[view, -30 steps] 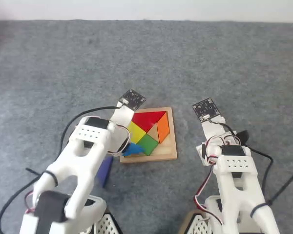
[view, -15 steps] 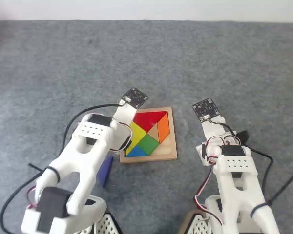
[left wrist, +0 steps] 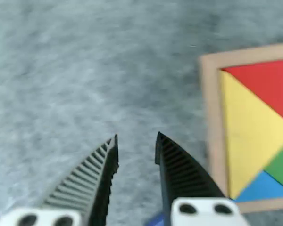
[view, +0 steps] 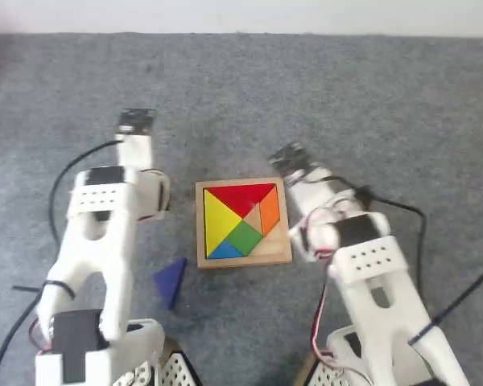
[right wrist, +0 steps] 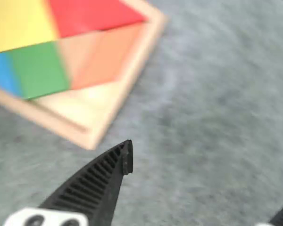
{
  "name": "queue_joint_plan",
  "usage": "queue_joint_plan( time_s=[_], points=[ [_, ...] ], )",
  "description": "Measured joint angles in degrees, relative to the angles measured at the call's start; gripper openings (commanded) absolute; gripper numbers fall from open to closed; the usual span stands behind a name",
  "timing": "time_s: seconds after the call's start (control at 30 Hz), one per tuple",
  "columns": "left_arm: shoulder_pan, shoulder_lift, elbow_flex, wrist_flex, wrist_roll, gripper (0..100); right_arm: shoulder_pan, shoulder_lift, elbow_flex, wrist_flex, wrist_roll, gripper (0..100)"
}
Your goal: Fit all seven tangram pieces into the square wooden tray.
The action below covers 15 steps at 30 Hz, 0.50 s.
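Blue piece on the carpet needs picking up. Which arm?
Left. The blue piece lies left of the tray, beside the left arm; the left pincer is open over the carpet on that side. The right arm sits to the right of the tray.

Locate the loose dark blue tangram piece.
In the high view the dark blue piece lies on the grey carpet, outside the wooden tray, off its near left corner.

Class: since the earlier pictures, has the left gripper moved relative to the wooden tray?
Yes. The left gripper has drawn away from the wooden tray, where it was over the left edge, and now hangs over carpet to the tray's left.
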Motion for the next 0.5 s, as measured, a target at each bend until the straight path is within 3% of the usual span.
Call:
queue_joint_plan(
  time_s=[0.2, 0.5],
  points=[
    [-6.07, 0.35, -0.18, -1.93, 0.62, 14, -19.43, 0.00, 6.33, -0.79, -0.70, 50.4],
    [-6.24, 0.35, -0.18, -1.93, 0.35, 14, -21.71, 11.69, 6.42, -8.00, 0.00, 50.4]
  ],
)
